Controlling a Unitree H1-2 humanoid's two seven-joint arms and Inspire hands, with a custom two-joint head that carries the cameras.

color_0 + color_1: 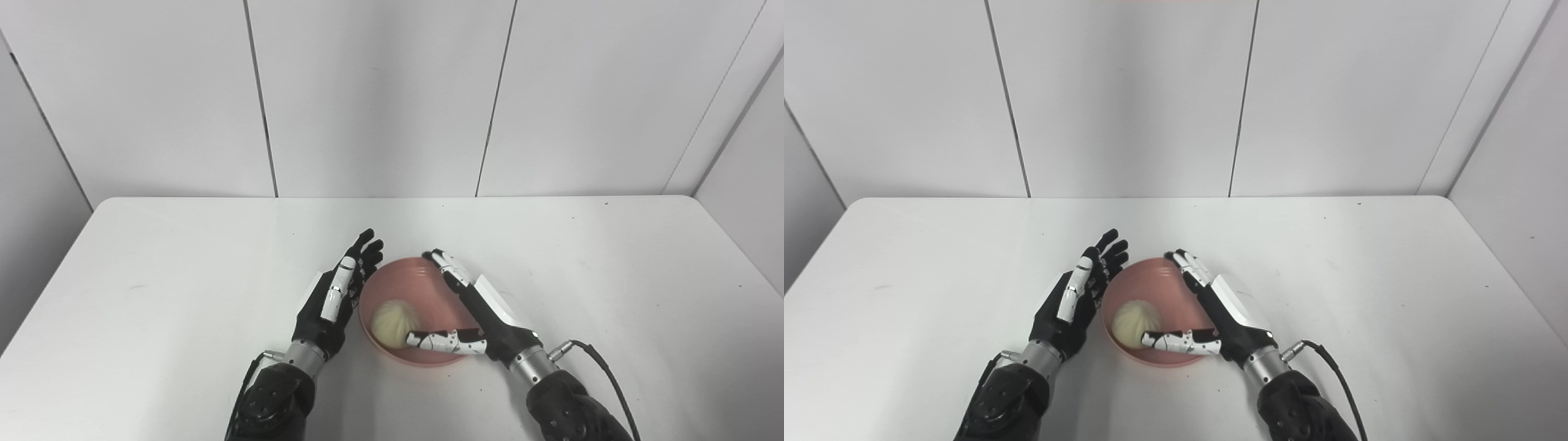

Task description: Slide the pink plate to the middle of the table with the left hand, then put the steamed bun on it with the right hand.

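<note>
The pink plate (407,288) sits near the middle of the white table (184,257), towards the front. The pale steamed bun (395,323) lies in the plate's front left part. My left hand (335,298) is open, its fingers straight, standing on edge against the plate's left rim. My right hand (474,309) is open over the plate's right side. Its thumb points left, with the tip right beside the bun, and its fingers reach to the plate's far rim. The same scene shows in the right eye view, with the bun (1135,324) in the plate (1151,285).
A black cable (603,367) runs from my right wrist along the table. The table's far edge meets white wall panels (380,98).
</note>
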